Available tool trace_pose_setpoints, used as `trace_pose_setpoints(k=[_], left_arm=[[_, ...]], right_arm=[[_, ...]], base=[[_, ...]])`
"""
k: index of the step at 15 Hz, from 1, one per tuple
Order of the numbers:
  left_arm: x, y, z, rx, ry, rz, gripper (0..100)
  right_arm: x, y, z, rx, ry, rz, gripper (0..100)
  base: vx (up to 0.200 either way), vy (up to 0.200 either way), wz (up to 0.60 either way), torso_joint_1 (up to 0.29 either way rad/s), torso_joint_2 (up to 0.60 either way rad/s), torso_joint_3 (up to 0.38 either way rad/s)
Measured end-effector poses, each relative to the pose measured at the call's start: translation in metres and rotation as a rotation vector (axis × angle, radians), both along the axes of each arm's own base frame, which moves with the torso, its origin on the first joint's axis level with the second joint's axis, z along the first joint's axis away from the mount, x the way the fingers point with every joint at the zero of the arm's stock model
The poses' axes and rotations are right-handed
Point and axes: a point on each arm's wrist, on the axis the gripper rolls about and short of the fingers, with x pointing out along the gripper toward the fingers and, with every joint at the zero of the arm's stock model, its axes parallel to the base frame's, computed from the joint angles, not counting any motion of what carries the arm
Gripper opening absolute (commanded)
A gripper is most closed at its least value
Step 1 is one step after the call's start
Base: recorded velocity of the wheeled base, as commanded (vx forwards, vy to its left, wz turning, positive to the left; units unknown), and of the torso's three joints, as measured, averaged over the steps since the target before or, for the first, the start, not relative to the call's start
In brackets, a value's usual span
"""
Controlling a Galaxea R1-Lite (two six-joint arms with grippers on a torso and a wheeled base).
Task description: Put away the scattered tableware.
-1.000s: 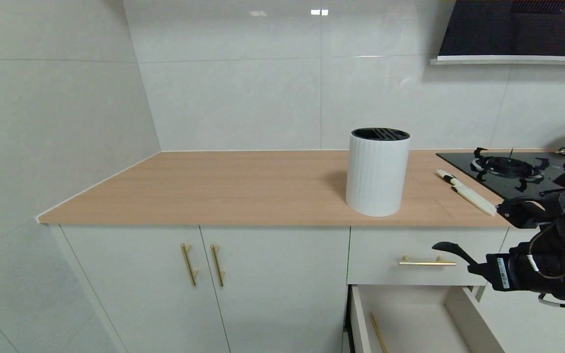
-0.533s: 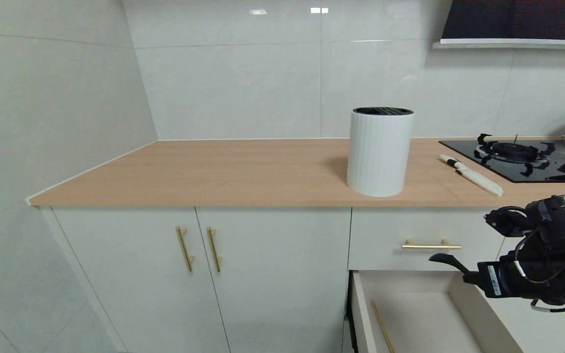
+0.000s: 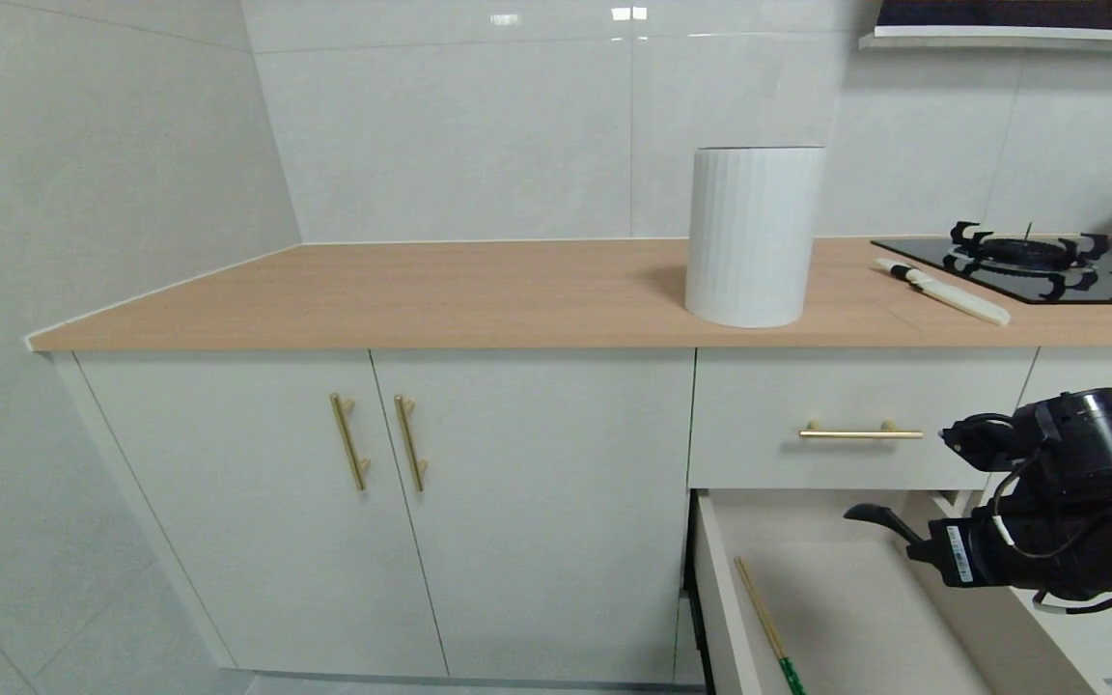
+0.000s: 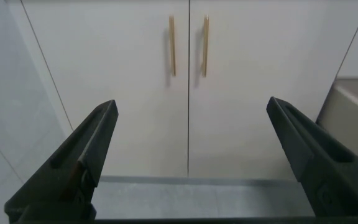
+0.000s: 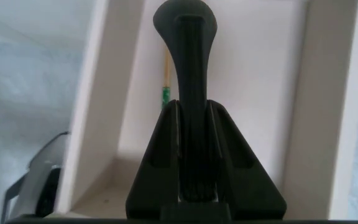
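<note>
Chopsticks point(image 3: 766, 627) lie in the open drawer point(image 3: 710, 598) at near right, so that part looks done. Not yet stored: the knife point(image 3: 947, 292) on the tabletop point(image 3: 421, 299), right of the white holder point(image 3: 755, 236). Right gripper point(image 3: 873, 514) hangs over the drawer, jaws closed on a black spoon; left gripper point(image 4: 190, 104) jaws wide.

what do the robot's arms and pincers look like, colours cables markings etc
The right arm is matte black, with a round cylindrical housing, looping black cables and a small white printed label. The right pincer has two tapering black fingers, closed on a slim black spoon with a rounded tip. The left pincer has two flat black fingers that taper to blunt ends.
</note>
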Motion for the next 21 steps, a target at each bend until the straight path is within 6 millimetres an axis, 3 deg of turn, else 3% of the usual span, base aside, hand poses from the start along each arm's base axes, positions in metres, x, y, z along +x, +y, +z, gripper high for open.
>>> trace_pose_setpoints(k=[6,9,11,17,21], left_arm=[[0.0,0.0,0.0,0.0,0.001,0.0,100],[0.0,0.0,0.0,0.001,0.001,0.0,100],[0.0,0.0,0.0,0.0,0.001,0.0,100],[0.0,0.0,0.0,0.0,0.001,0.0,100],[0.0,0.0,0.0,0.001,0.001,0.0,100]], right_arm=[[0.004,0.001,-0.006,-0.001,0.007,0.001,0],[0.016,0.002,-0.02,0.004,-0.028,0.0,0],[0.027,0.004,-0.038,0.003,-0.042,-0.006,0],[0.049,0.014,-0.12,-0.079,0.08,-0.018,0],[0.052,0.026,-0.152,-0.197,0.141,-0.04,0]], base=[[0.0,0.0,0.0,-0.028,0.13,0.093],[0.0,0.0,0.0,0.0,0.0,0.0],[0.0,0.0,0.0,0.0,0.0,0.0],[0.0,0.0,0.0,0.0,0.0,0.0],[0.0,0.0,0.0,0.0,0.0,0.0]])
